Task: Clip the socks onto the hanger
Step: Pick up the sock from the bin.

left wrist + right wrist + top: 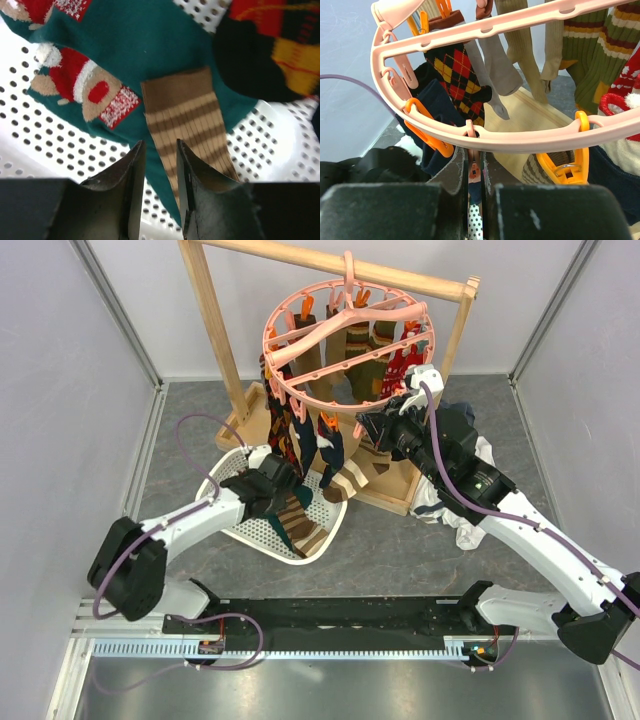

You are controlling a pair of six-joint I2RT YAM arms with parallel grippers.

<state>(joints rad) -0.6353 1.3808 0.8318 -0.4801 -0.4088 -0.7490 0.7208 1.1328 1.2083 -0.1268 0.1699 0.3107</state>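
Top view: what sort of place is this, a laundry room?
Probably a robot test bench staged for laundry, not a home: bare grey walls box in a table, two robot arms stand at its near edge, and a pink ring hanger hangs on a wooden rack.

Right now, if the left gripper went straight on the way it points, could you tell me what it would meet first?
Most likely the brown-striped sock, which lies on the teal sock in the white basket, just ahead of the left gripper. Depth is hard to judge here.
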